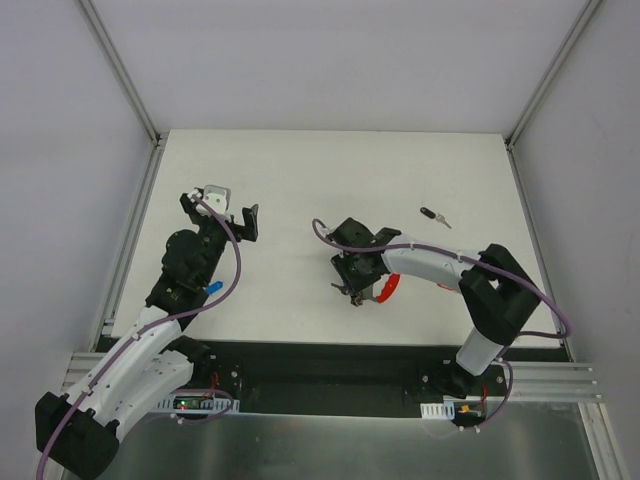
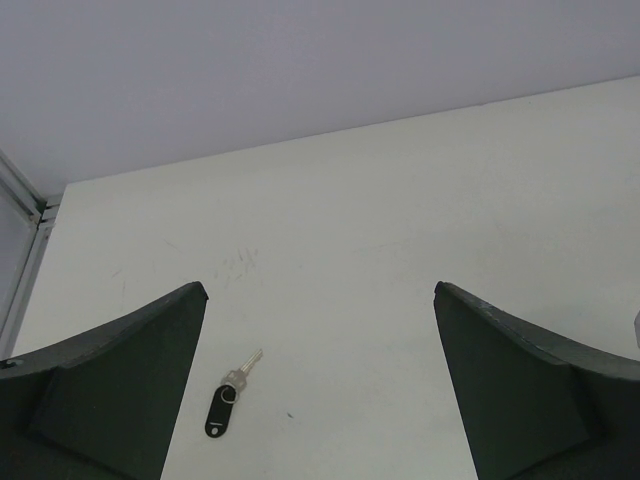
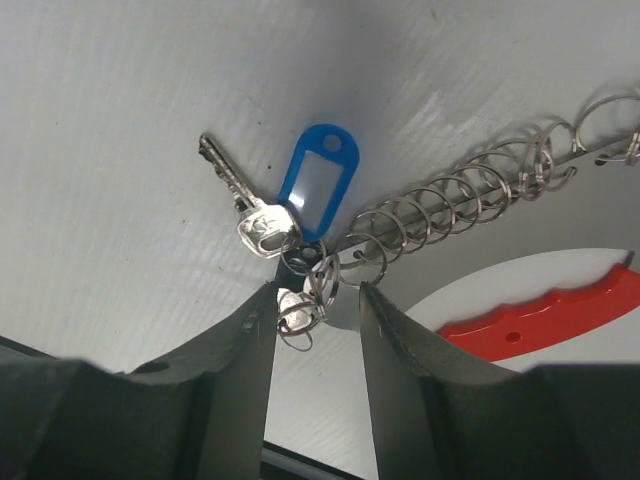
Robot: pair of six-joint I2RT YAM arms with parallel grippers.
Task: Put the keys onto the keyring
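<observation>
In the right wrist view the blue-headed key [image 3: 318, 178] lies on the table, its silver blade [image 3: 232, 188] pointing up-left. Its head joins a cluster of small silver rings [image 3: 303, 305] that sits between my right gripper's [image 3: 316, 290] parted fingers, close to the left one. A silver chain [image 3: 460, 200] runs off to the right above the keyring's red band [image 3: 545, 320]. From above, that right gripper [image 1: 356, 290] points down beside the red band [image 1: 386, 290]. My left gripper [image 2: 320, 290] hangs wide open and empty, with a black-headed key [image 2: 222, 405] on the table below it.
The black-headed key [image 1: 433, 216] lies alone at the right rear of the white table [image 1: 300, 170]. Aluminium frame posts stand at both rear corners, and a black strip with the arm bases runs along the near edge. My left gripper [image 1: 220, 213] hovers over the table's left side.
</observation>
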